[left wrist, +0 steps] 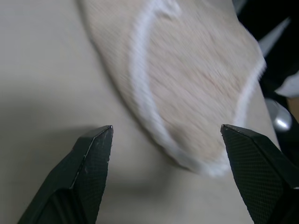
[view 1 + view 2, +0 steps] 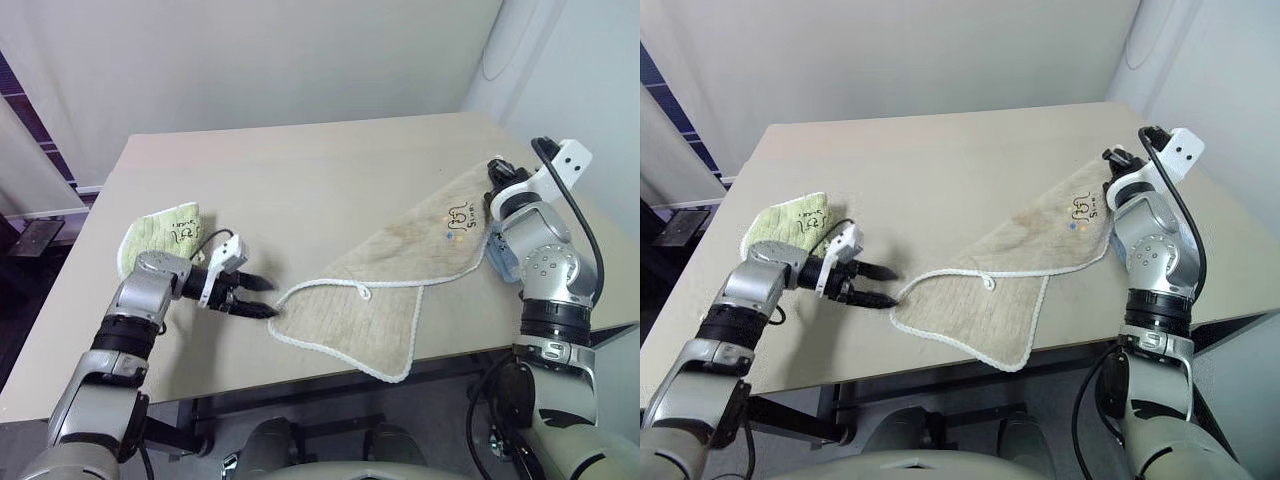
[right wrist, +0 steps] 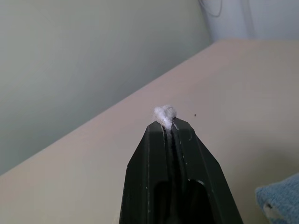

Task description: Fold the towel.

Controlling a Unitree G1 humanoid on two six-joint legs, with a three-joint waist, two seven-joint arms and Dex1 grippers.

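My right fingers [image 3: 168,123] are pinching the towel [image 2: 400,290] corner at 2 o'clock on the worktop [image 2: 300,180]. My left fingers [image 2: 262,297] are sitting wide beside its 9 o'clock tip.

Head eyes overlook the table [image 2: 330,170]; wrist cameras sit seemingly close.

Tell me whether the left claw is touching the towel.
Apart. In the left wrist view the open left claw hangs above the towel, whose near corner lies between its fingers with bare table either side.
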